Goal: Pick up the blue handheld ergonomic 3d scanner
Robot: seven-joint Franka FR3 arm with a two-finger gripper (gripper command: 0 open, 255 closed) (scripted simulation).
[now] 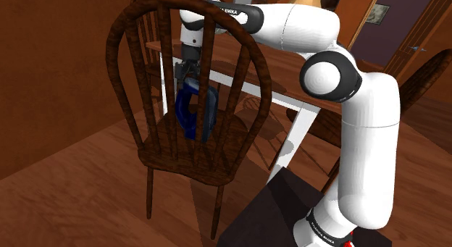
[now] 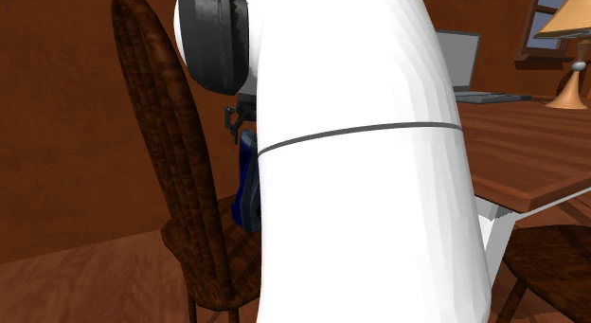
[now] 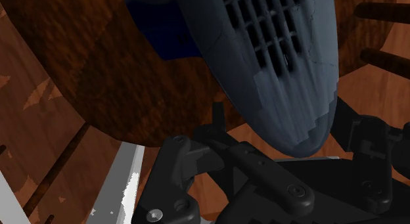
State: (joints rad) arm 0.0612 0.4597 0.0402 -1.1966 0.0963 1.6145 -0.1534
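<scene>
The blue 3d scanner [image 1: 190, 110] stands upright over the seat of a dark wooden spindle-back chair [image 1: 165, 156], seen through the chair's back spindles. My gripper [image 1: 190, 74] comes down onto its top end. In the wrist view the scanner's grey grilled head [image 3: 282, 71] sits right between my fingers [image 3: 197, 170], which are still open around it, with its blue part further off. The second exterior view has a strip of the blue scanner [image 2: 247, 179] and the gripper [image 2: 237, 117] beside my white arm. Whether the scanner's base touches the seat I cannot tell.
A wooden table [image 1: 290, 73] with white legs stands just behind the chair. On it are a grey laptop [image 2: 461, 61] and a lamp [image 2: 571, 42]. My dark stand [image 1: 268, 216] sits at the shoulder view's lower right. The chair's curved back rail [image 1: 123, 28] rises close to the gripper.
</scene>
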